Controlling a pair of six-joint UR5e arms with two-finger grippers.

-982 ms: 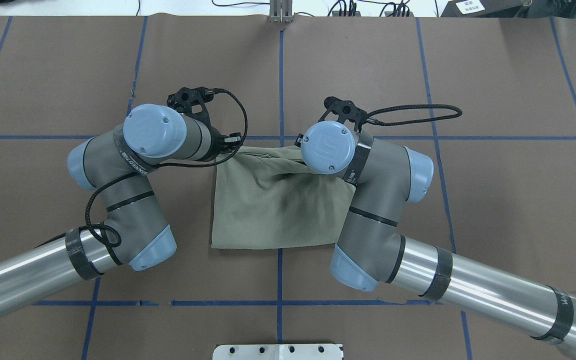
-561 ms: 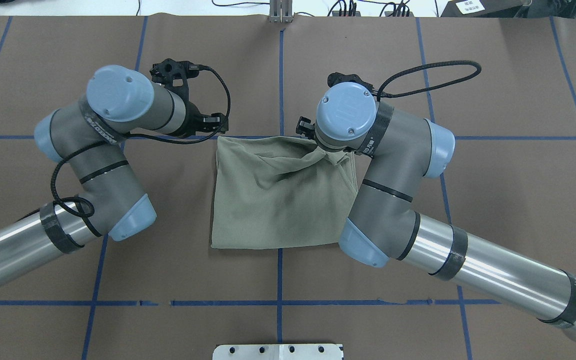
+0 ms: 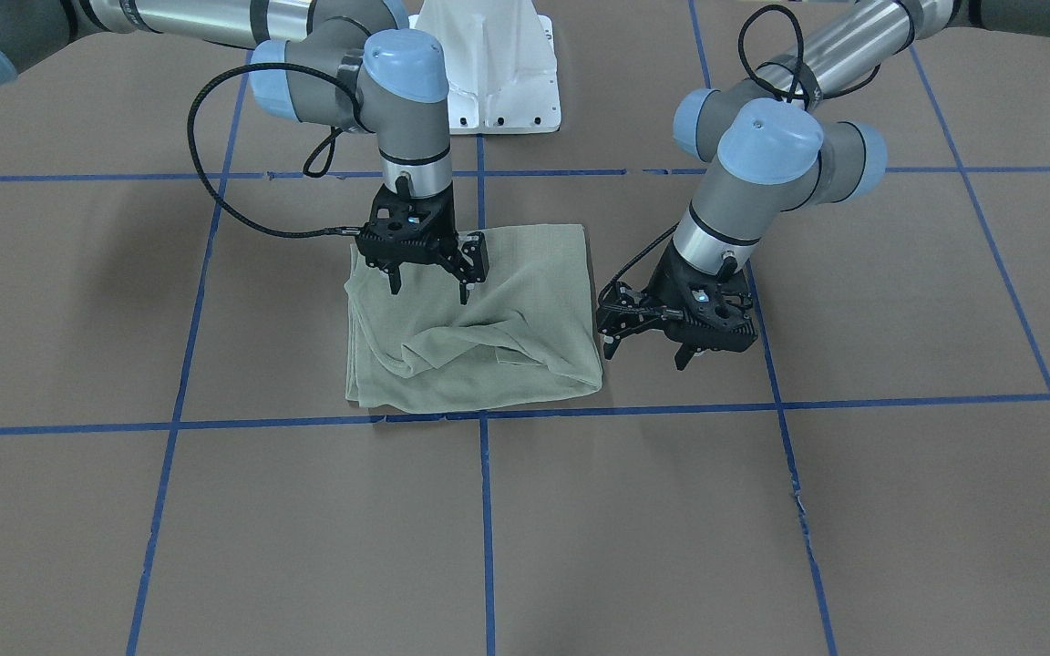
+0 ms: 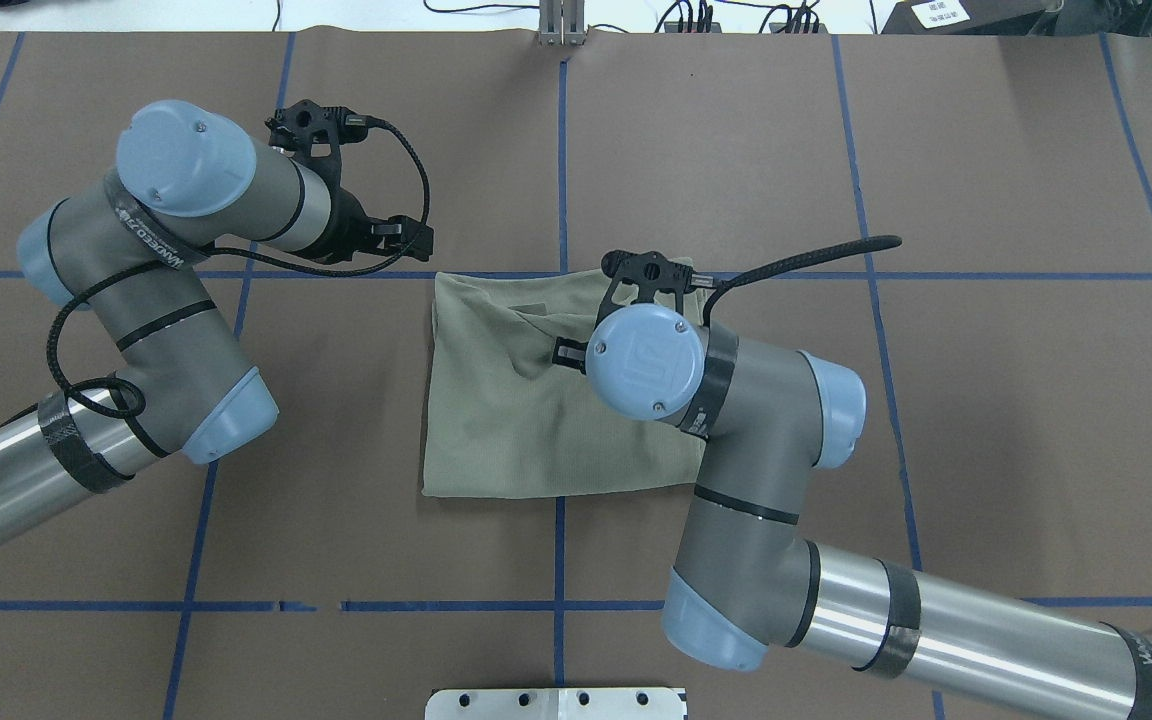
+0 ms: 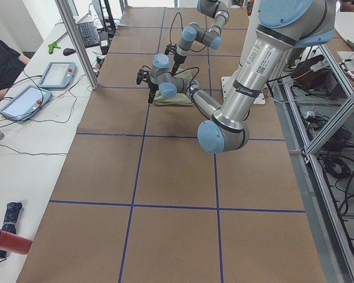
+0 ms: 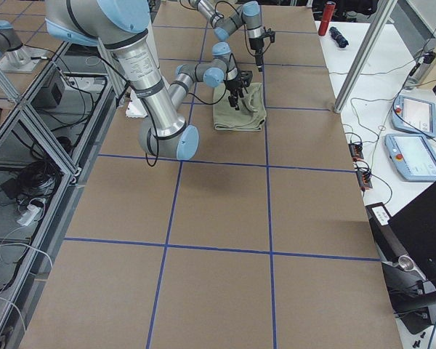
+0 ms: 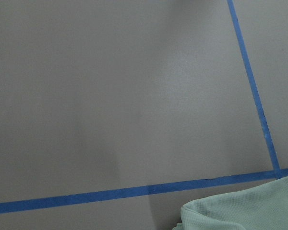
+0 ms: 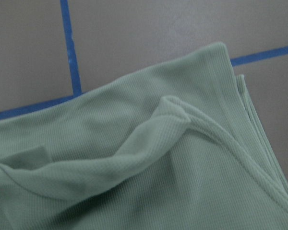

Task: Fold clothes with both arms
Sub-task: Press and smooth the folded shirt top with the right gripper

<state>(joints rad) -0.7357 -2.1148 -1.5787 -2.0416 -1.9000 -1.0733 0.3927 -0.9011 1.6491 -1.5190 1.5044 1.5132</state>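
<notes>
The pale sage-green knit shirt lay folded into a roughly rectangular packet on the brown paper-covered bench. A strip of blue tape ran along the shirt's edge farthest from the robot. The white metal pedestal stood apart from the opposite edge. A raised, creased ridge of fabric crossed the shirt near the tape-side edge.

The black two-finger right tool hung over the shirt, pointing down, fingers spread and released, with nothing between them. Its tips appeared clear of the fabric, though contact could not be ruled out from these views.

The black two-finger left tool hung just beside the shirt's left edge, over bare bench, tilted, its fingers likewise spread and empty.
</notes>
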